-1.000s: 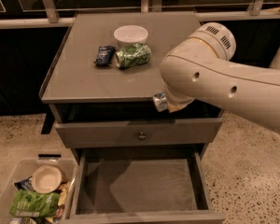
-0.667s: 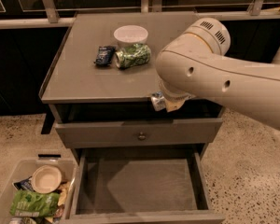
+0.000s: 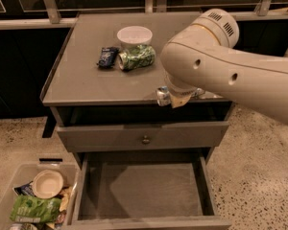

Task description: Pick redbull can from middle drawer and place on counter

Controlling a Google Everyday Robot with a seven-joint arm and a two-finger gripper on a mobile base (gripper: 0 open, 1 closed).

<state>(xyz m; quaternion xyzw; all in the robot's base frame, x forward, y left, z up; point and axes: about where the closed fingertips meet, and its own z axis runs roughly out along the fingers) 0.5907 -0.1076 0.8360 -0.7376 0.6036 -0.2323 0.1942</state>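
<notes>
The redbull can (image 3: 162, 96), slim and silver, lies sideways in my gripper (image 3: 176, 98) at the front edge of the counter (image 3: 86, 78), just above its rim. Only the can's end and a tan finger (image 3: 181, 101) show; my big white arm covers the rest. The middle drawer (image 3: 149, 188) is pulled open below, and its flat grey floor is bare.
On the counter's back stand a white bowl (image 3: 134, 35), a fat green can (image 3: 137, 57) on its side and a small dark blue packet (image 3: 107, 56). A shut drawer front with a round knob (image 3: 145, 139) sits above the open drawer. A plastic bin (image 3: 7, 195) of litter stands at the lower left.
My arm has swung a little left and up, carrying the can from below the counter's edge to level with its rim.
</notes>
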